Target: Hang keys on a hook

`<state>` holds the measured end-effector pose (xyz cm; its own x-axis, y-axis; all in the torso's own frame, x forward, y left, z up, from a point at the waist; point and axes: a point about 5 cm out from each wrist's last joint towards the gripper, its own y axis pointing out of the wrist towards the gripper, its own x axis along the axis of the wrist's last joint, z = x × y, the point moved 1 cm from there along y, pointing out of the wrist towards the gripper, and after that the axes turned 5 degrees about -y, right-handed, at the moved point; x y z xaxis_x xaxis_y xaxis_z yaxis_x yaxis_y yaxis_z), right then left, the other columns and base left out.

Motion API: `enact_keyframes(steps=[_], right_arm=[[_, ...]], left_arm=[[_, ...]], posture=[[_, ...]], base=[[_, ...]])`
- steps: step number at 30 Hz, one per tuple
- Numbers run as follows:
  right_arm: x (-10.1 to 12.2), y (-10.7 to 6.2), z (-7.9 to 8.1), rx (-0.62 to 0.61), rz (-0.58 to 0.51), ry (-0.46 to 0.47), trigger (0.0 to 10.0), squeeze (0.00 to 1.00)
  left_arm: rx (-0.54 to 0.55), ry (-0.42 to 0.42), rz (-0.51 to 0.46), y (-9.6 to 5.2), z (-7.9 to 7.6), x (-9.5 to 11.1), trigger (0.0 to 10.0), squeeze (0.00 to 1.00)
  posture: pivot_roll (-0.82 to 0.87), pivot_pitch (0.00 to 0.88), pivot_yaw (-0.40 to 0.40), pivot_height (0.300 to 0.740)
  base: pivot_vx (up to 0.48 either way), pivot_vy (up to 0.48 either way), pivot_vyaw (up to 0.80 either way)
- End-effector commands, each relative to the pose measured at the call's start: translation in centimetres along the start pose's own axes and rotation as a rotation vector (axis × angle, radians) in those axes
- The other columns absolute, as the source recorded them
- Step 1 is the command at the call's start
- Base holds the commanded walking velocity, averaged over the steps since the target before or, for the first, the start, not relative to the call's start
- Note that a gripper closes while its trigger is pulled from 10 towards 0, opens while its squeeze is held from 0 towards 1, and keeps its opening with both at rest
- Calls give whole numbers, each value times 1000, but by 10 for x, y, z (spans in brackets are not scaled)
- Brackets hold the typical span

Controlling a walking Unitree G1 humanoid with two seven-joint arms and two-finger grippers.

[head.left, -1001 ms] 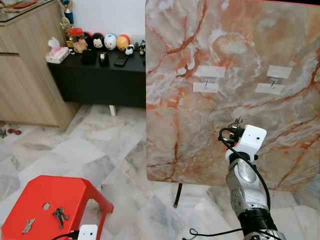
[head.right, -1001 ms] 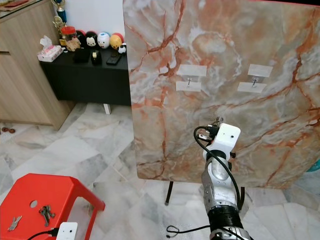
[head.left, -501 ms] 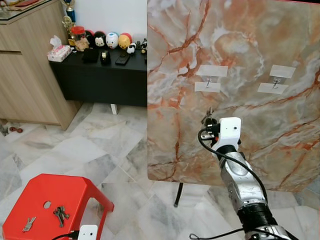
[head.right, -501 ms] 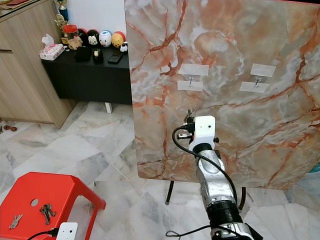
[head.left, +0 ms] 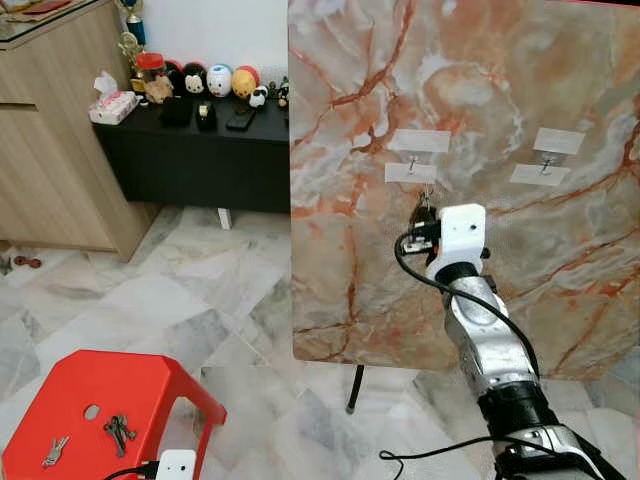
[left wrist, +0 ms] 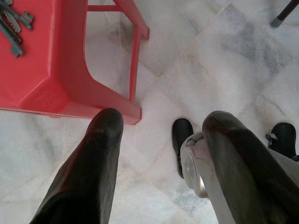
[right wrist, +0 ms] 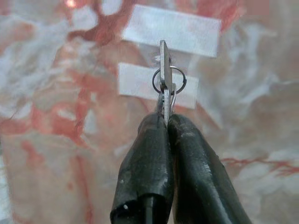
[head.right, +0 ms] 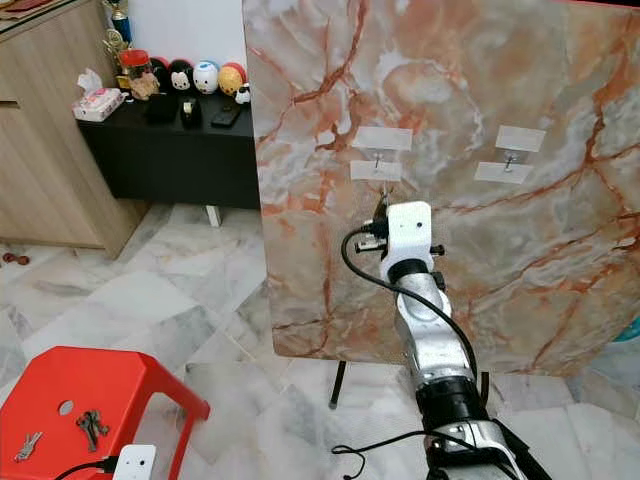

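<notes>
Rising from its lower position of a second ago, the right gripper point(right wrist: 164, 122) now sits just below the left-hand hook point(head.left: 412, 163) on the upright marble board point(head.left: 350, 270), having travelled up and toward the robot's left across the board face. This suggests the approach is nearly done and only the final threading of the ring over the hook remains. The fingers point(right wrist: 147, 154) are pressed tight together on the keys point(right wrist: 164, 77), which stand upright above the fingertips: a thin metal blade seen edge-on with a small wire ring at its head, in line with the two white tape strips point(right wrist: 173, 30) at the hook. A second hook point(head.left: 546, 160) lies further right, unused. The left gripper point(left wrist: 159, 135) hangs idle, fingers spread and empty, above the floor beside a red stool point(head.left: 95, 385) that bears spare keys point(head.left: 118, 432).
</notes>
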<state>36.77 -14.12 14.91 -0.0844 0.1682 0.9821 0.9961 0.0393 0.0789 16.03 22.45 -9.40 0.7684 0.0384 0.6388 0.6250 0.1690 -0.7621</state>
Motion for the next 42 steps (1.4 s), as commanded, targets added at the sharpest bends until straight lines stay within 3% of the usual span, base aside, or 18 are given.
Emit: enact_keyframes(steps=[1, 3, 11, 23, 28, 31, 34, 42], right_arm=[[4, 4, -6, -63, -2, 3, 10000, 0], [4, 6, -5, -102, 16, 53, 10000, 0], [2, 15, -1, -173, 81, 114, 10000, 0], [2, 12, 9, -115, 56, 136, 10000, 0], [1, 11, 9, -54, 45, 121, 10000, 0], [6, 11, 13, 81, 16, 65, 10000, 0], [9, 11, 12, 141, 0, 32, 10000, 0], [20, 10, -3, 311, -32, 46, 10000, 0]], left_arm=[[-8, 5, 14, -1, -1, -4, 10000, 0], [-7, 7, 14, -1, -1, -4, 10000, 0], [-4, 5, 14, -1, 0, -5, 10000, 0], [-1, -5, 18, -2, 0, -6, 10000, 0], [-5, -5, 16, -2, -1, -5, 10000, 0], [-7, -4, 15, -1, -2, -5, 10000, 0], [-7, -4, 15, -1, -2, -5, 10000, 0], [-10, -4, 9, 0, -3, -2, 10000, 0]], posture=[[75, 21, -47, 737], [78, 17, -46, 737], [83, 33, -47, 737], [75, 48, -45, 737], [70, 49, -45, 737], [68, 47, -45, 737], [67, 46, -45, 737], [58, 41, -43, 737]], base=[[0, 0, 0], [0, 0, 0], [0, 0, 0], [0, 0, 0], [0, 0, 0], [0, 0, 0], [0, 0, 0], [0, 0, 0]])
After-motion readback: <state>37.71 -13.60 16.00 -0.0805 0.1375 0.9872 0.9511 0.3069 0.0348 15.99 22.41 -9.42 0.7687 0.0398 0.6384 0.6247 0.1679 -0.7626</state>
